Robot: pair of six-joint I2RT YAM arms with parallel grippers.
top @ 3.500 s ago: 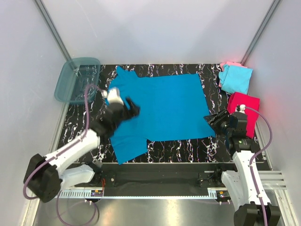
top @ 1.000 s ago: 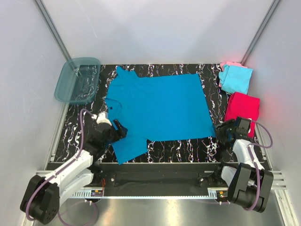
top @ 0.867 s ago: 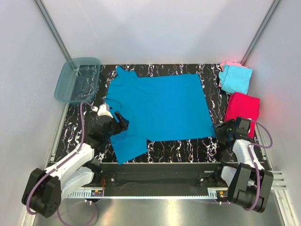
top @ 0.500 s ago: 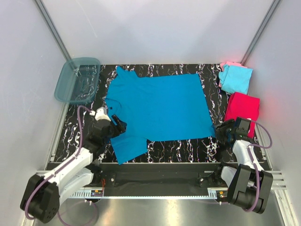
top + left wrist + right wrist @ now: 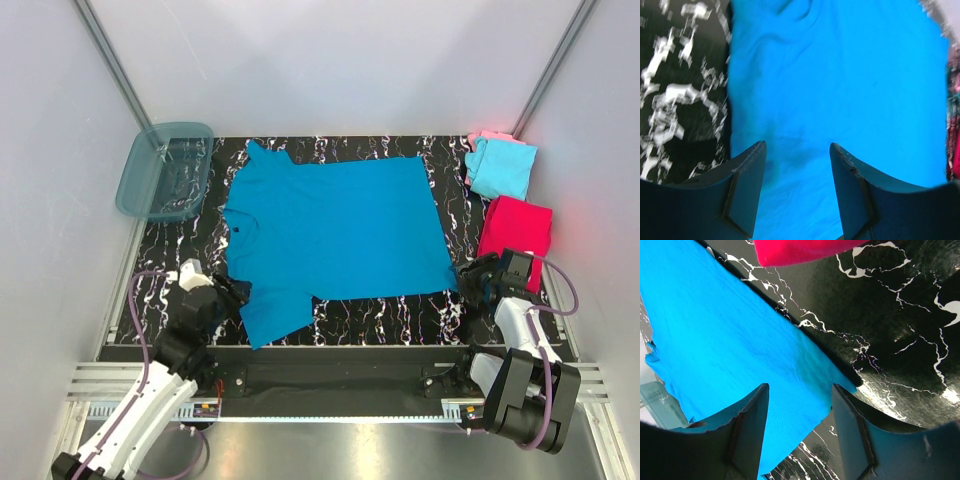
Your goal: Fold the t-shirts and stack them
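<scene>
A large teal-blue t-shirt [image 5: 340,230] lies spread flat on the black marbled table [image 5: 440,310], with one sleeve reaching toward the near edge. My left gripper [image 5: 234,291] hovers at that near-left sleeve. In the left wrist view its jaws [image 5: 797,150] stand open over the blue cloth [image 5: 840,75] and hold nothing. My right gripper [image 5: 473,280] sits low by the shirt's near-right corner. It is open [image 5: 800,390] above the hem corner [image 5: 715,340], gripping nothing. At the right lie a folded light cyan shirt [image 5: 503,170] on a pale pink one [image 5: 481,136], and a magenta-red shirt [image 5: 520,228].
A translucent teal tub [image 5: 165,170] stands at the table's far-left corner. White walls close in on both sides and the back. The magenta-red shirt [image 5: 800,250] lies just beyond my right gripper's fingers. The metal rail with the arm bases runs along the near edge.
My left arm has drawn back toward the near-left edge, from the shirt's collar side to its lower sleeve, and its jaws have narrowed a little. The right arm has moved lower.
</scene>
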